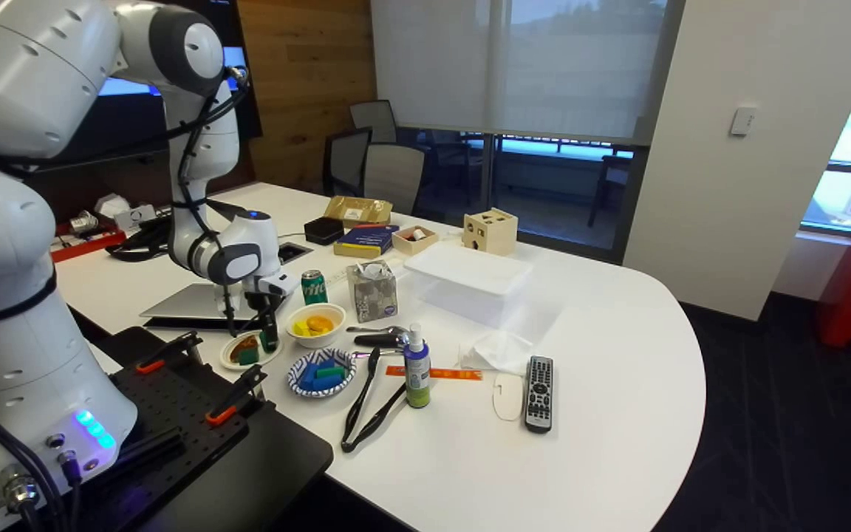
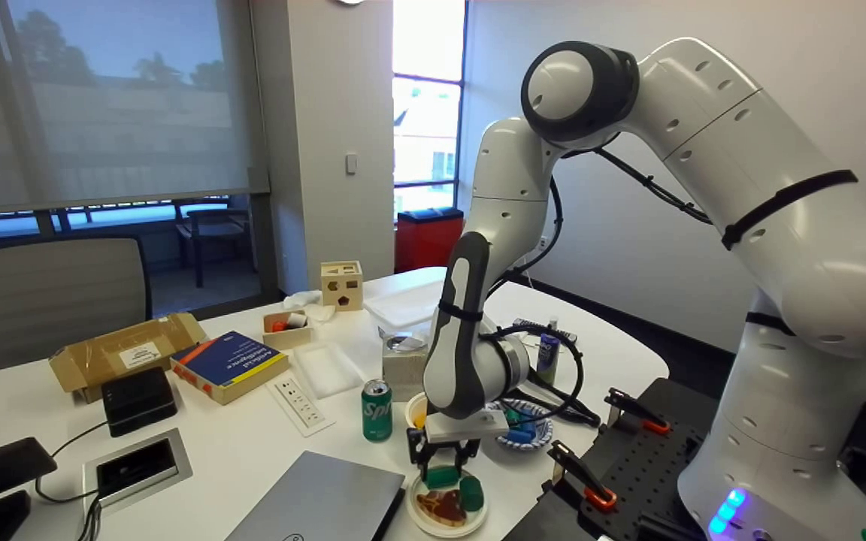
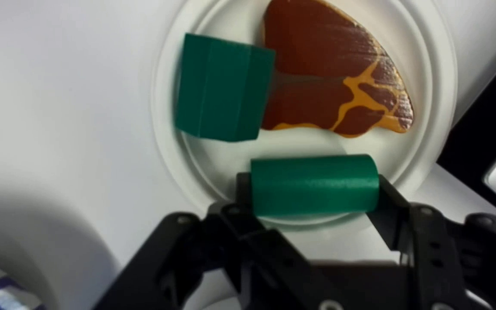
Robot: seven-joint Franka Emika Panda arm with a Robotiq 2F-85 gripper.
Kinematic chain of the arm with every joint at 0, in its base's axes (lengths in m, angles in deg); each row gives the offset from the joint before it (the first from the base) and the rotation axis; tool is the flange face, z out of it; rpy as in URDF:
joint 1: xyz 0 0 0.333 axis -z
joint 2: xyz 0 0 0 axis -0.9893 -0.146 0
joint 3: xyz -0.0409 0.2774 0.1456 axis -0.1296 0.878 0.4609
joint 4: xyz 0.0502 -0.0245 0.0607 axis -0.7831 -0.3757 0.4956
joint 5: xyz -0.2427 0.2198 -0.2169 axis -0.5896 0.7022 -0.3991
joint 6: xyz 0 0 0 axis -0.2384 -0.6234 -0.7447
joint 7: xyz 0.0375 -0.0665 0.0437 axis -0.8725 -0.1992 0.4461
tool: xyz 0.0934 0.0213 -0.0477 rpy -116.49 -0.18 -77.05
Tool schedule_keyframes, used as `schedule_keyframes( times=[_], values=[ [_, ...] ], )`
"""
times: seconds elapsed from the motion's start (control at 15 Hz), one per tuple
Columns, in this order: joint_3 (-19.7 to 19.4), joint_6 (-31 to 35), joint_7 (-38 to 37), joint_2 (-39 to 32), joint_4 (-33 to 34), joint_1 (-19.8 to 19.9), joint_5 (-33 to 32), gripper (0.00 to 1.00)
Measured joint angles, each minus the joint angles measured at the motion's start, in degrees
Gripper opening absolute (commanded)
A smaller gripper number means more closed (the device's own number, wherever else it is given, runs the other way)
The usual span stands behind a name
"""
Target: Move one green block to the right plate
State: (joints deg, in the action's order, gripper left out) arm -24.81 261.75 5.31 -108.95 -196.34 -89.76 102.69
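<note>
From where I stand, the hand [image 3: 314, 189] is clamped on a green block [image 2: 442, 476], gripped by its two ends, and holds it over one side of the round white plate [image 3: 165, 99], close to the rim; whether the block touches the plate underneath I can't tell. Room on that plate is tight: a second green block [image 3: 224, 88] lies by the rim, and a brown steak-shaped piece [image 3: 312, 43] right next to it takes up a good part of the rest, with a strip of white between these two and the held block. Outside the rim, a corner of the silver laptop [image 2: 328, 492] comes almost up to the plate, leaving little space on that side. A white bowl [image 1: 315, 342] of yellow and orange pieces [image 1: 318, 323] stands near on another side, a green soda can [image 2: 377, 413] just beside it, and the patterned bowl [image 1: 297, 368] with blue and green blocks [image 1: 329, 373] is close by too. A black perforated board [image 1: 167, 414] with clamps [image 2: 582, 472] at its edge hems in yet another side. Black tongs [image 1: 377, 421] lie spread next to the patterned bowl, their joined end near an edge of the worktop [image 1: 610, 428]. The broadest white stretch runs from the remote [image 1: 539, 395] out to the rounded side, well apart from the hand.
</note>
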Motion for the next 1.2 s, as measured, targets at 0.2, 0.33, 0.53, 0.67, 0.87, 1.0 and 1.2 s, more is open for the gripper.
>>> schedule_keyframes(
  times=[0.2,0.33,0.53,0.67,0.87,1.0,1.2],
  values=[
    [-0.3,0.0,0.0,1.7,-1.0,-0.4,1.8,0.42],
    [-2.1,0.0,-0.3,4.4,-3.2,-2.1,4.1,0.42],
    [-9.8,0.4,-1.6,9.7,-8.3,-8.9,8.3,0.42],
    [-15.7,1.1,-2.8,12.6,-12.0,-13.7,10.6,0.42],
    [-23.9,1.4,-4.0,14.6,-16.1,-19.3,12.8,0.42],
    [-27.8,1.4,-4.1,14.4,-17.4,-21.2,13.0,0.42],
    [-29.9,2.3,-4.2,13.2,-17.3,-20.9,13.0,0.42]
  ],
)
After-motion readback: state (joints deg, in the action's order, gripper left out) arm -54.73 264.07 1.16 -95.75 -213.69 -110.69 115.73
